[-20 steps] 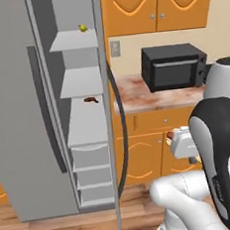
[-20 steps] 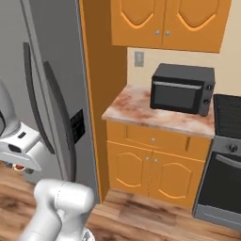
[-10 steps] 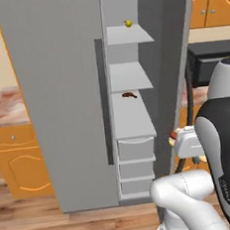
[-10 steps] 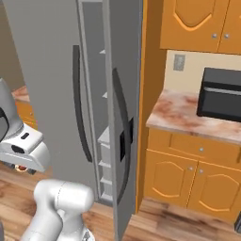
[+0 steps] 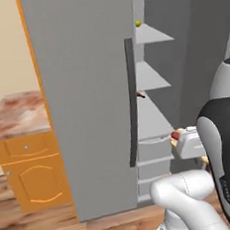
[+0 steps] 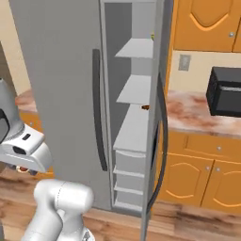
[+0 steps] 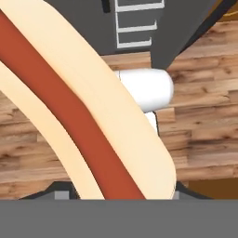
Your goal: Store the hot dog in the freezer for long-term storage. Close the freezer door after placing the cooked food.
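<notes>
We carry hot dog (image 7: 88, 116) clenched in hand (image 5: 181, 139); freezer (image 6: 134, 117) open, frame centre; next: reach shelf.

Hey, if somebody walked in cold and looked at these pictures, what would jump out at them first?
In the hand view, a tan bun with a red sausage, the hot dog, looms large and close, held in the gripper. In the base views, the tall grey freezer stands open, showing white shelves and pale drawers, its grey freezer door swung out edge-on. A small yellow fruit sits on a high shelf and a small dark brown item on a lower one.
</notes>
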